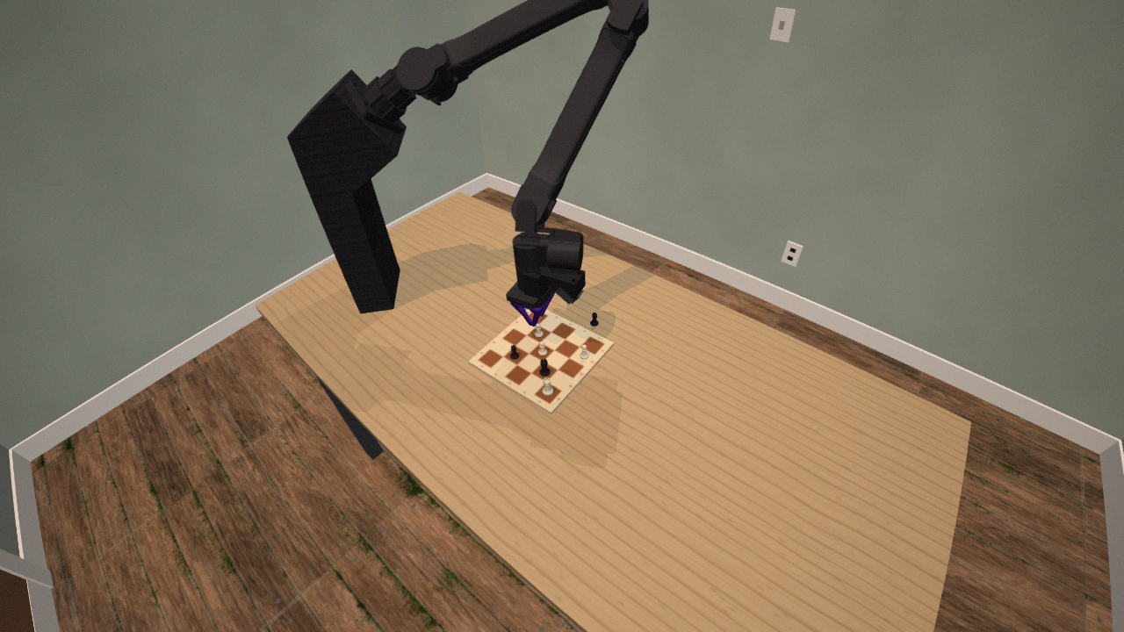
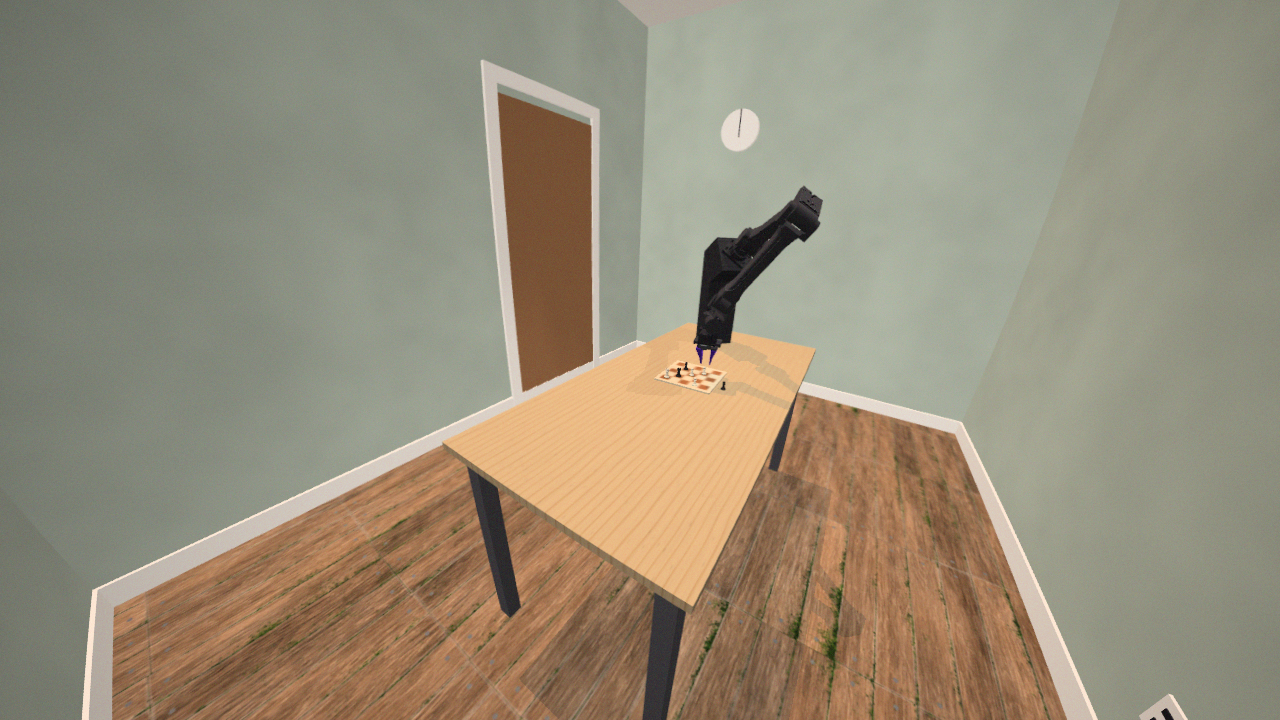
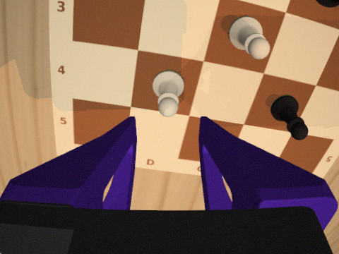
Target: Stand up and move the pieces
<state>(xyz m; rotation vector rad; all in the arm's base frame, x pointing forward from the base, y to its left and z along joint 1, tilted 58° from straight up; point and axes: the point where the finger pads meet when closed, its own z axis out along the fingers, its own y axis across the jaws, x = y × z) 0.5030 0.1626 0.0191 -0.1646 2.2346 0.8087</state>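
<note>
A white pawn (image 1: 538, 332) (image 3: 168, 85) stands upright on D4. My gripper (image 1: 534, 323) (image 2: 706, 362) (image 3: 167, 127) is open and empty above the board's edge on the row 5 side. In the wrist view its fingertips are parted just below the D4 pawn's head, with nothing between them. The dark square D2 (image 1: 565, 348) is bare. A black pawn (image 1: 594, 319) (image 2: 723, 385) stands upright on the table (image 1: 707, 440), off the board beyond the E edge.
On the board (image 1: 511, 389) (image 3: 61, 86), a white pawn (image 1: 542, 349) (image 3: 246, 33) stands on C3, a black pawn (image 1: 514, 353) (image 3: 284, 107) on B4, a taller black piece (image 1: 543, 369) on B2, and white pieces on A1 (image 1: 547, 387) and D1 (image 1: 584, 353).
</note>
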